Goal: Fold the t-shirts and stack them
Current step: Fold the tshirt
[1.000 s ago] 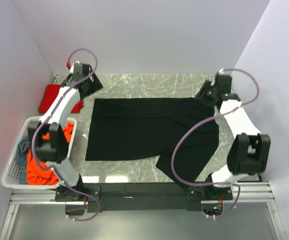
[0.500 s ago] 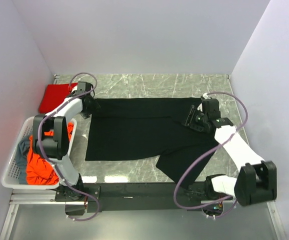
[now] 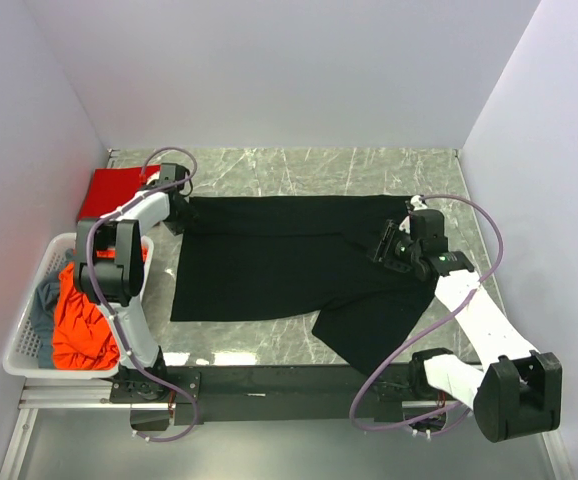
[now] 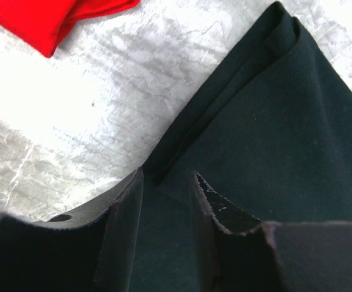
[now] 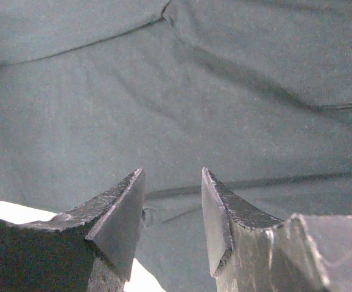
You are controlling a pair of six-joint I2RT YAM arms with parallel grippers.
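The large black t-shirt (image 3: 279, 260) lies spread flat on the marble table, one flap trailing toward the near right. My left gripper (image 3: 181, 213) is low at its far left corner; in the left wrist view (image 4: 167, 182) the jaws are open and straddle the hemmed edge of the black cloth (image 4: 273, 121). My right gripper (image 3: 385, 246) is held well above the shirt's right side; in the right wrist view (image 5: 173, 182) it is part open above the black cloth (image 5: 182, 91). The bright red shirt (image 3: 109, 190) lies folded at the far left and also shows in the left wrist view (image 4: 54, 18).
A white perforated basket (image 3: 24, 350) stands at the near left and holds the orange-red shirt (image 3: 79, 325) and the grey-blue shirt (image 3: 44, 298). Walls close in the left, far and right sides. Bare marble (image 3: 299, 170) shows beyond the black shirt.
Both grippers have come down from the far corners over the black shirt: the left to its far left corner, the right nearer and leftward, still in the air above its right side.
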